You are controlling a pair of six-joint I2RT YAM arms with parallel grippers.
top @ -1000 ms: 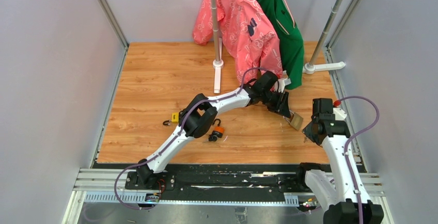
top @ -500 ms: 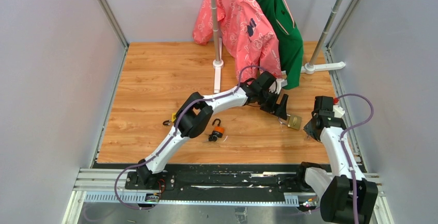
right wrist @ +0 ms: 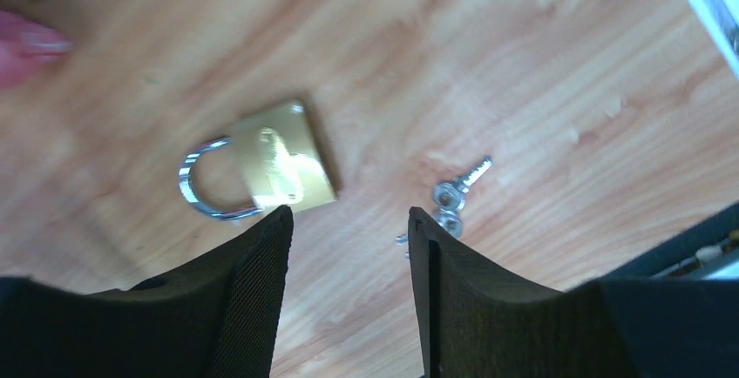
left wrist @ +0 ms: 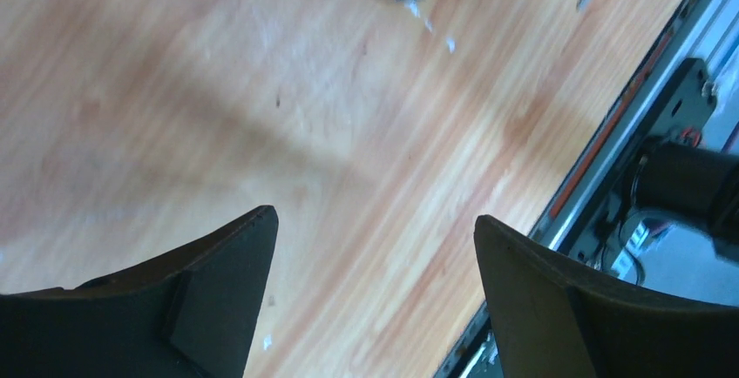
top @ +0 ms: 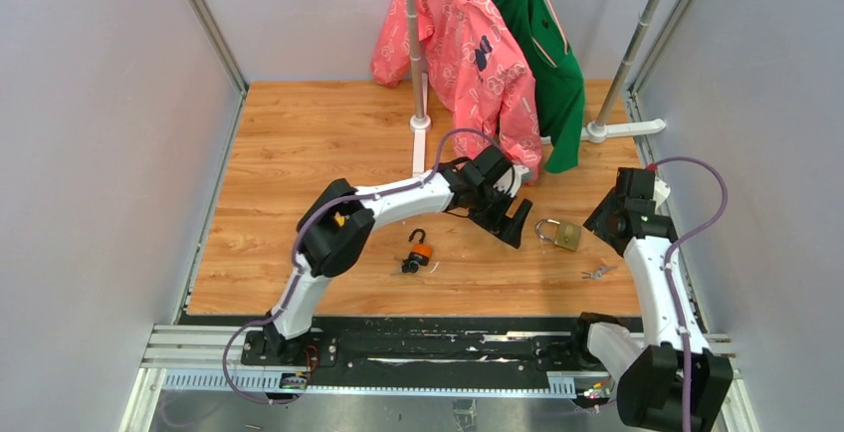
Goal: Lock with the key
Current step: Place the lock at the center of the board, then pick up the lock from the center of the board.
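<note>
Padlock (right wrist: 283, 169) flat on table (top: 299, 153), keys (right wrist: 453, 197) near. Left hand (left wrist: 375, 219) spread wide, empty; right hand (right wrist: 350, 212) parted, empty.

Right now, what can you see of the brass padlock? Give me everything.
The brass padlock has a squarish gold-coloured metal body and a curved silver shackle that looks closed. It lies flat on the wooden table with nothing touching it. The keys lie close beside it, but apart.

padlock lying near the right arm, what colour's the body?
Brass-gold padlock body with a silver shackle; clearest in right wrist view.
</note>
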